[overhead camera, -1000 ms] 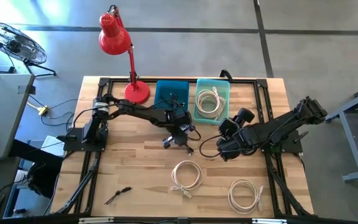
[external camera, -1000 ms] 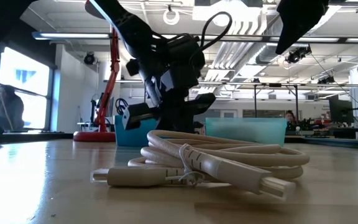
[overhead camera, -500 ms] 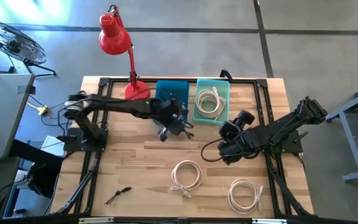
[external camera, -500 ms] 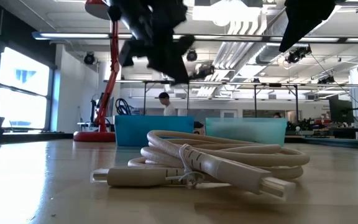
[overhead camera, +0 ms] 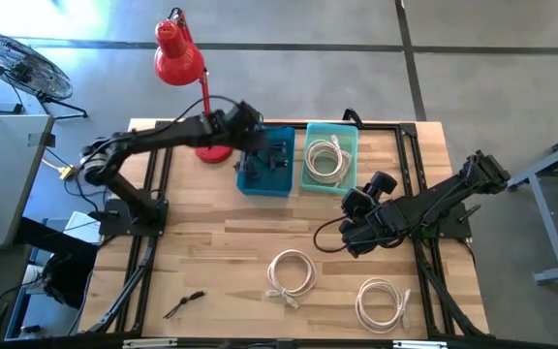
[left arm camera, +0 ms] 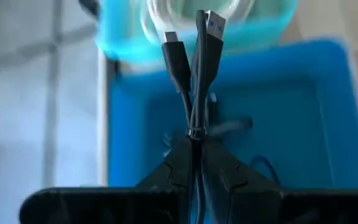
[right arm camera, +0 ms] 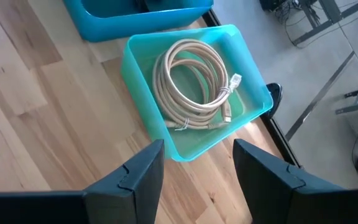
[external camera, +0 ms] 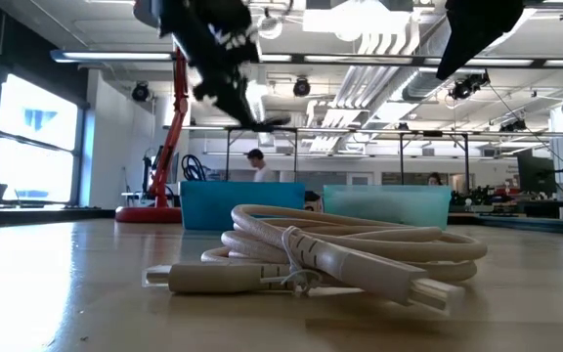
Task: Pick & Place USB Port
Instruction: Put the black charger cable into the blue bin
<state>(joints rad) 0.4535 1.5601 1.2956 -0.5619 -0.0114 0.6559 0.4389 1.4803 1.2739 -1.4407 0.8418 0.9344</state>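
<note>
My left gripper [overhead camera: 257,147] hangs over the blue bin [overhead camera: 269,179] at the table's far side, shut on a black USB cable [left arm camera: 194,81]. In the low view it is high above the bin's rim [external camera: 242,191]. Another dark cable [left arm camera: 232,126] lies on the bin's floor. My right gripper [overhead camera: 350,229] waits open above the table's right half; its wrist view looks past its fingers [right arm camera: 194,165] at the teal bin [right arm camera: 253,93]. My left gripper pinches the black cable's bundled strands [left arm camera: 194,134] between its two shut fingers, which lie along them. The two plug ends [left arm camera: 211,23] stick out past the fingertips. The cable is lifted clear, above the blue bin's floor [left arm camera: 303,124].
The teal bin [overhead camera: 330,179] beside the blue one holds a coiled white cable [overhead camera: 328,155]. Two more white coils lie on the near table [overhead camera: 291,274] [overhead camera: 381,301], with a small black cable [overhead camera: 184,303] at the near left. A red lamp [overhead camera: 187,73] stands at the far left.
My left gripper has risen from the table's middle and swung toward the far edge, carrying the black cable lifted clear; it is now over the blue bin.
</note>
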